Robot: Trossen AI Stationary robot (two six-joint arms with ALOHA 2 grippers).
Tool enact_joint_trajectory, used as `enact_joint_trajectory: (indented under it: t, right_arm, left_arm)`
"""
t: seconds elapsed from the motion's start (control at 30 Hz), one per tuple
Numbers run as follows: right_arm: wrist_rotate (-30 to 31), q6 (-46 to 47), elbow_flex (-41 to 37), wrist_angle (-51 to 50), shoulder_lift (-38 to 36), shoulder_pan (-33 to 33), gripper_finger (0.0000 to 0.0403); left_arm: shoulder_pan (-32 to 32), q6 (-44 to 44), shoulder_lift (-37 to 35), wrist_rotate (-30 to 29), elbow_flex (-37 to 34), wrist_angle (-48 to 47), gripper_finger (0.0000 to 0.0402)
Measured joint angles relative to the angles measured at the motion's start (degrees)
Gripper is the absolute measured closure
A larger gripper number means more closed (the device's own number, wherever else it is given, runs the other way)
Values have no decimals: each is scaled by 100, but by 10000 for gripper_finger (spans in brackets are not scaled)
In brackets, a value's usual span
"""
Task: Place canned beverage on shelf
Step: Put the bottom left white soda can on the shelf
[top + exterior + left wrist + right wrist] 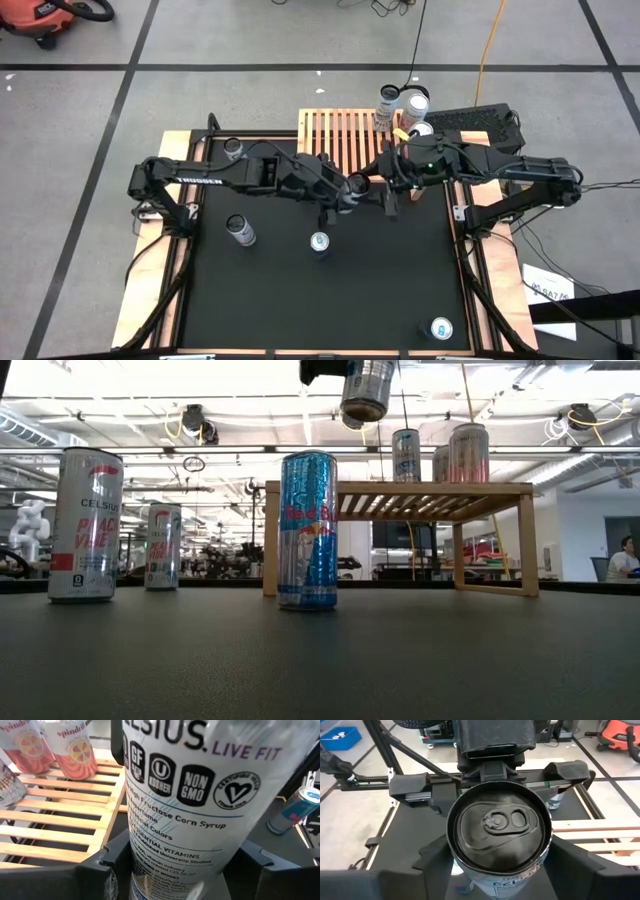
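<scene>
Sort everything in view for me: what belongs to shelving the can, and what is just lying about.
In the job:
raised can
left end effector, holding it
right end effector, at its top
shelf

Lying about:
blue can
two left cans
corner can
cans on the shelf
red vacuum

The shelf (340,135) is pale, bare wood with a smooth, dull finish on its slats. The Celsius can (200,805) between the dark matt plastic fingers (107,875) has a glossy printed skin and a black metal lid, and the blue can (308,530) shines like polished metal. The table mat (330,295) is black and matt.
</scene>
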Motion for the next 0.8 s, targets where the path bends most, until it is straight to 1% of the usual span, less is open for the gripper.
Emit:
enact_joint_trajectory:
  t: [0.1,0.17,0.23,0.33,0.4,0.47,0.53,0.63,0.8]
  right_arm:
    - [3,14,0,43,-2,-4,170]
    - [1,20,0,72,-1,-4,177]
    - [24,32,0,68,-2,-34,178]
    - [335,127,0,-56,-70,-161,178]
    - [510,67,-8,-243,-167,-326,177]
    - [616,-92,-11,-387,-284,-538,177]
    - [615,-228,-9,-382,-388,-806,176]
    - [613,-417,-9,-585,-485,-1257,176]
    - [608,-794,-9,-892,-468,-2068,174]
  left_arm:
    - [40,-39,0,8,0,35,181]
    - [44,-129,0,-12,0,32,162]
    - [50,-291,0,-97,0,32,129]
    - [93,-560,0,-447,11,-12,72]
    - [112,-657,-39,-713,11,-325,40]
    - [107,-886,-61,-912,13,-655,18]
    - [95,-1112,-61,-1026,20,-1076,8]
    - [103,-1169,-50,-1051,15,-1489,10]
    - [189,-662,-52,-1087,15,-1634,23]
